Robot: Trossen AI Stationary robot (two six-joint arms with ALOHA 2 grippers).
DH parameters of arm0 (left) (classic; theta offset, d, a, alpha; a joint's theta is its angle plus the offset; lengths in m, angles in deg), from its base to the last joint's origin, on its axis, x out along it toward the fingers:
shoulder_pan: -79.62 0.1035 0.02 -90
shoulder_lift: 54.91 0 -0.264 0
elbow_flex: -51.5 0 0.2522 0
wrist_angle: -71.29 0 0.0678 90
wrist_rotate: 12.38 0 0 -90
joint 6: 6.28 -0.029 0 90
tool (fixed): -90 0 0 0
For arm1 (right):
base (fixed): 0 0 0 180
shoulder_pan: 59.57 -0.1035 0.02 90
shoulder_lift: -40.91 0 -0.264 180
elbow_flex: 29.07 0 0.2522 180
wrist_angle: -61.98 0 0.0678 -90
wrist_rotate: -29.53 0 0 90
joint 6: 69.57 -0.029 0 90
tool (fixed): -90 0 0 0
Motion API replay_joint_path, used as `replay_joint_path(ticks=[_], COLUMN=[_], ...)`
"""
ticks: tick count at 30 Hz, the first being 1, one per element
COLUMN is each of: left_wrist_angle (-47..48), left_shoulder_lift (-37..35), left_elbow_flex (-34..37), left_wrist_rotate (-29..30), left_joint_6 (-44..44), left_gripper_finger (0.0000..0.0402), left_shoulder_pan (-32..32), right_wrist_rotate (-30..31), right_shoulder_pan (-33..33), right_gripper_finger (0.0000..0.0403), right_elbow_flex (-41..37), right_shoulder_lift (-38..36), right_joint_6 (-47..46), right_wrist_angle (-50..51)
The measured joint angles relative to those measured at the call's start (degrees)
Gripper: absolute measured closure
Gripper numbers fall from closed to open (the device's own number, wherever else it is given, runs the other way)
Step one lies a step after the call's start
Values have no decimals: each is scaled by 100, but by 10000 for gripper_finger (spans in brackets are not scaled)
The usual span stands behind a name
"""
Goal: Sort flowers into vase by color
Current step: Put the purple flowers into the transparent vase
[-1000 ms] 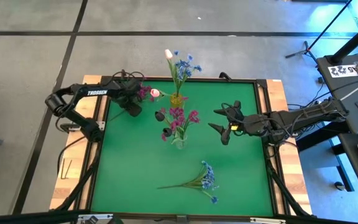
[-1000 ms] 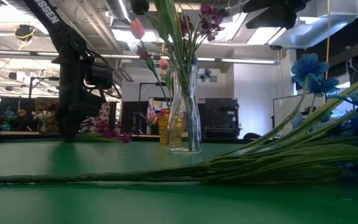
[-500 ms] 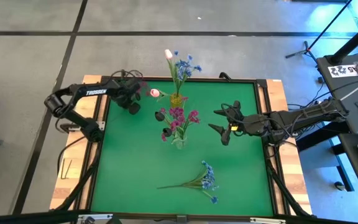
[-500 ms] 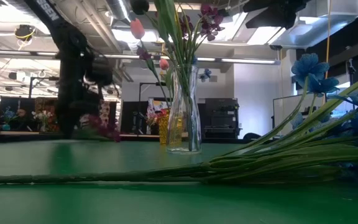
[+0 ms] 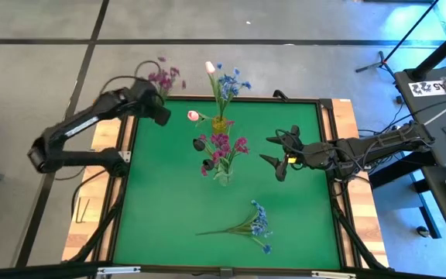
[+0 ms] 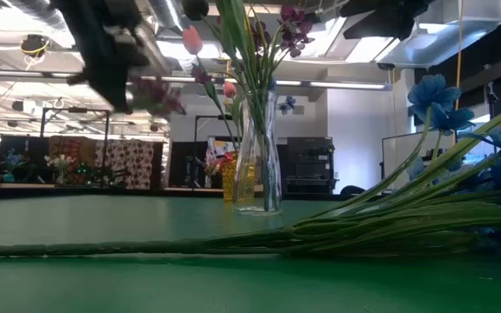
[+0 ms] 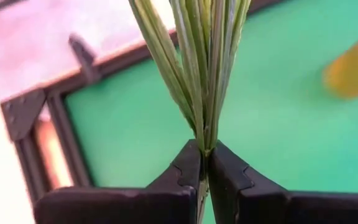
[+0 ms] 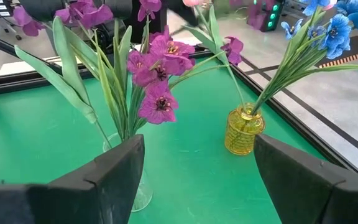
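My left gripper (image 5: 159, 107) is raised over the table's far left corner, shut on a magenta flower cluster (image 5: 163, 77), whose blooms (image 6: 155, 92) show high up in the low view. A clear vase (image 5: 224, 177) at mid-table holds magenta flowers (image 8: 156, 74) and dark buds. Behind it a small yellow vase (image 8: 243, 129) holds blue blossoms (image 5: 230, 83) and pale pink tulip buds (image 5: 210, 67). A blue-blossom spray (image 5: 250, 225) lies flat on the near part of the mat. My right gripper (image 5: 274, 160) hangs open to the right of the clear vase and touches nothing. My left gripper pinches the bundled green stems (image 7: 205, 134) of the magenta cluster between its two fingertips (image 7: 188, 168). The stems fan out beyond the fingertips, running on in line with the fingers. The cluster is lifted clear of the table, its blooms out past the gripper.
The green mat (image 5: 169, 209) sits in a dark raised frame (image 5: 122, 167) on a wooden table. Bare mat lies to the left of and in front of the clear vase. The right arm (image 5: 362, 147) reaches in from the right edge.
My left gripper has risen from table height near the far left of the mat and swung toward the far left corner, having closed. The magenta cluster, which lay low by the mat, has gone up with it and is lifted clear. My right arm has kept still.
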Motion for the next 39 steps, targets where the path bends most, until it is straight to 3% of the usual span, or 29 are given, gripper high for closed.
replay_joint_path(ticks=[11, 15, 20, 27, 34, 39], left_wrist_angle=[-638, -1052, -1864, -3451, -4777, -5468], left_shoulder_lift=[-1413, -1555, -1547, -1250, -540, -199], left_elbow_flex=[-592, -789, -910, -921, -921, -921], left_wrist_rotate=[-716, -974, -1324, -1333, -1322, -1323], left_joint_6=[565, 694, 709, 572, -75, -396], left_gripper_finger=[387, 386, 386, 386, 386, 386], left_shoulder_pan=[-1285, -1813, -2640, -3719, -4331, -4521], right_wrist_rotate=[79, -496, -1542, -1326, -1862, -2399], right_shoulder_pan=[0, 0, -2, 99, 584, 1037], right_gripper_finger=[102, 102, 102, 102, 102, 102], right_elbow_flex=[1, 2, 7, 7, 7, 7], right_shoulder_lift=[0, 0, 76, 535, 891, 960], right_joint_6=[436, 771, 1086, 1702, 1733, 1161], right_wrist_angle=[-710, -1440, -2328, -3794, -4798, -5127])
